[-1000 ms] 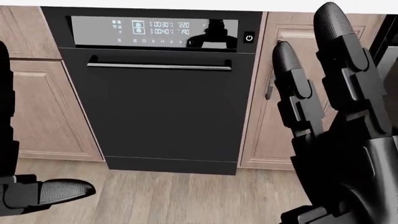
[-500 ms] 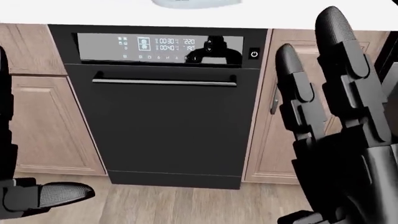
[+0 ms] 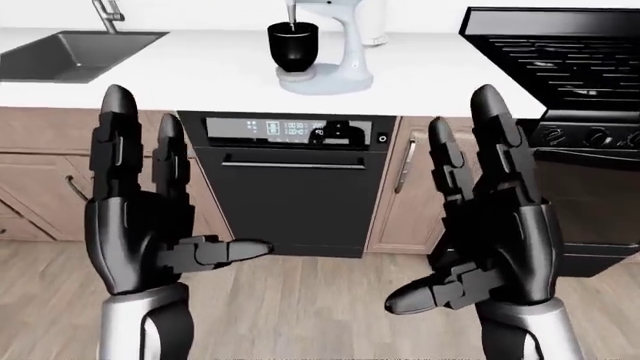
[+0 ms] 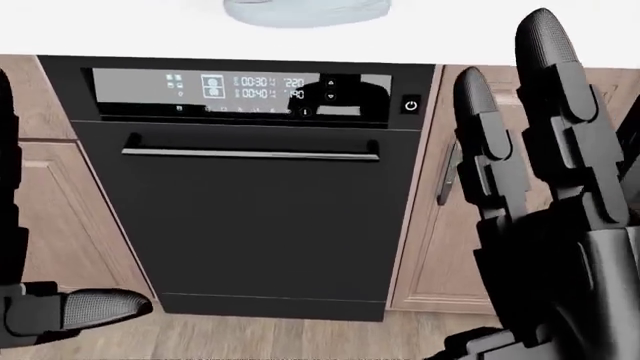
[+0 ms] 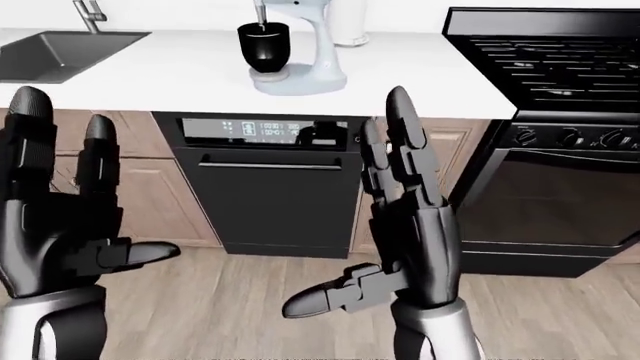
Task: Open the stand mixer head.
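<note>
Here, largest first: white worktop, running across the top of the left-eye view above wooden cabinets. Black stove at the right end of it, oven door and knobs below. Black dishwasher under the worktop at centre, lit display panel over a bar handle. Grey sink sunk into the worktop at upper left, tap above it.

Left hand — raised at the left of the left-eye view, back toward the camera, fingers upright and spread, thumb pointing right; holds nothing. Right hand — raised at the right, fingers likewise upright and apart, thumb pointing left; empty.

Stand mixer — pale blue-grey, standing on the worktop directly above the dishwasher, top cut off by the upper edge of the view, so the head's position cannot be told. Black bowl seated on its base at the left side. The mixer lies well apart from both hands, higher in the view and between them, nearer the right hand's side than the sink. Head view shows only the base's lower edge at the top.
</note>
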